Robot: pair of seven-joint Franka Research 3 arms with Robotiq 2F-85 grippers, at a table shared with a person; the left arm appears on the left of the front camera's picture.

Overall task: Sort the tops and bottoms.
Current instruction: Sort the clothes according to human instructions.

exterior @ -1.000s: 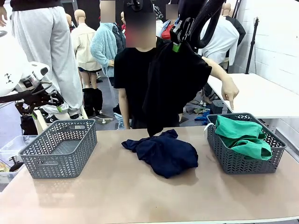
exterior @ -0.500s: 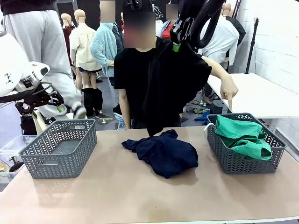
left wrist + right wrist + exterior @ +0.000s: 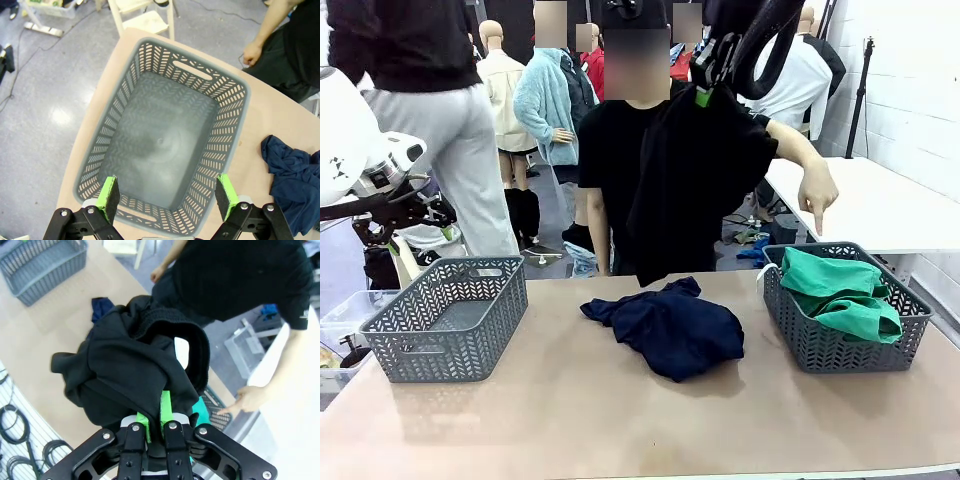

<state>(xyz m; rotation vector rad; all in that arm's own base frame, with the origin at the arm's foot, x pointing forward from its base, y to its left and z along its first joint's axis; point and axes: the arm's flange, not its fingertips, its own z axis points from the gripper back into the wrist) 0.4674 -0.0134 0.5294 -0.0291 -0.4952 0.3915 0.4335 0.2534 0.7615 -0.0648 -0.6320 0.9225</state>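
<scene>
My right gripper (image 3: 703, 88) is high above the table's far side, shut on a black garment (image 3: 698, 180) that hangs down in front of the person. In the right wrist view the black garment (image 3: 135, 365) bunches over the closed gripper (image 3: 154, 416). The teal-green bottoms (image 3: 835, 288) lie in the right grey basket (image 3: 820, 350), and the person's hand (image 3: 817, 195) points down at that basket. A navy garment (image 3: 668, 328) lies crumpled mid-table. My left gripper (image 3: 165, 196) is open with nothing in it, above the empty left basket (image 3: 150, 95); the left gripper (image 3: 425, 215) sits at the table's left end.
The person stands close behind the far table edge. A white table (image 3: 880, 205) lies behind on the right. A clear bin (image 3: 340, 320) sits off the table's left edge. Another person walks in the left background.
The right gripper and the black garment have shifted slightly right. The pointing hand stays over the right basket. The person in the left background has walked rightward. My left gripper has not moved.
</scene>
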